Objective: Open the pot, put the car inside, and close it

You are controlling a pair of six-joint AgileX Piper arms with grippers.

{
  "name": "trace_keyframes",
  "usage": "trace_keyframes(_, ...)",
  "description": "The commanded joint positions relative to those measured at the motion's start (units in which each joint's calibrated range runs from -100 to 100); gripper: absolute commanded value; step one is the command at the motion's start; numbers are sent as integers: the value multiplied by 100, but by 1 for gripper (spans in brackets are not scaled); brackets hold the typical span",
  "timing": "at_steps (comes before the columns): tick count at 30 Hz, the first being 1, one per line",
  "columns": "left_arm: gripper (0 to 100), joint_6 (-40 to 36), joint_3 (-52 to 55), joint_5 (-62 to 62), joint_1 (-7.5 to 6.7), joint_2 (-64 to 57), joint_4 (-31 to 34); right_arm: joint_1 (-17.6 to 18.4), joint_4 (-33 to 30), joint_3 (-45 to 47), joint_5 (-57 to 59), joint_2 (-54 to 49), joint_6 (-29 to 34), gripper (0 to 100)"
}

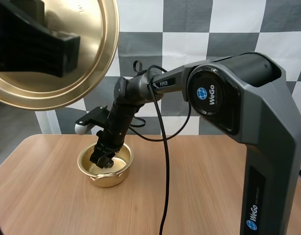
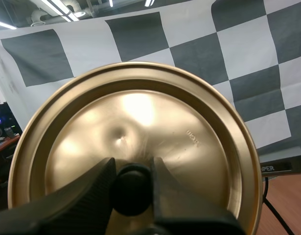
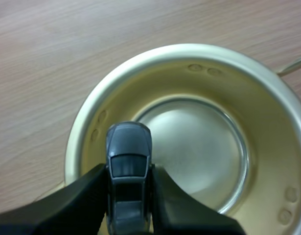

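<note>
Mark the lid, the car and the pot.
lid [image 2: 179, 122], left wrist view, golden face
car [image 3: 128, 144], right wrist view, grey body
pot [image 3: 204, 81], right wrist view, inner wall

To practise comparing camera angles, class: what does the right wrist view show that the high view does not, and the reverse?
From the right wrist view: a small grey toy car pinched between the fingers of the right gripper, above the bare inside of the round gold metal pot. From the high view: the round gold lid held up in the air by the left gripper, above and to the left of the pot. Shared: the open pot on the wooden table, with the right gripper over it.
</note>
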Motion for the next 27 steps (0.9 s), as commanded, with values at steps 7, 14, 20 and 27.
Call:
trace_keyframes(7, 0, 3, -1, 1, 4, -1, 1, 8, -607, -721, -37, 353, 323, 0)
trace_keyframes(14, 0, 3, -1, 1, 4, -1, 1, 8, -636, -1003, -14, 812, 397, 0)
trace_keyframes(20, 0, 3, -1, 1, 4, -1, 1, 8, -636, -1063, -14, 1108, 397, 0)
trace_keyframes(27, 0, 3, -1, 1, 4, -1, 1, 8, -739, -1081, -14, 1262, 397, 0)
